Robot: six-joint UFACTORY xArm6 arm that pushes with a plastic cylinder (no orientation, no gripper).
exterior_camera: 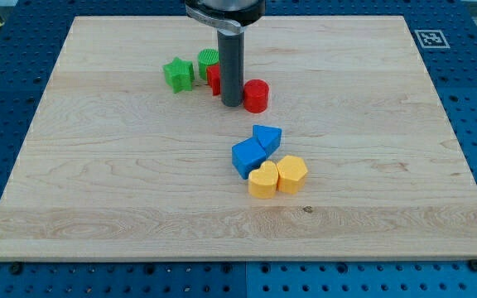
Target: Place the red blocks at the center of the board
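Note:
My tip (232, 103) rests on the board between two red blocks. The red cylinder (257, 96) lies just to the tip's right, close to or touching the rod. The other red block (214, 79) is half hidden behind the rod on its left; its shape does not show. A green star (177, 74) sits further left, apart from the rest. A green cylinder (208, 59) stands just above the hidden red block.
Below the tip sits a tight cluster: a blue cube (248, 156), a blue triangle (267, 136), a yellow heart (263, 180) and a yellow hexagon (292, 173). The wooden board (98, 190) lies on a blue pegboard, with a marker tag (431, 38) at the top right.

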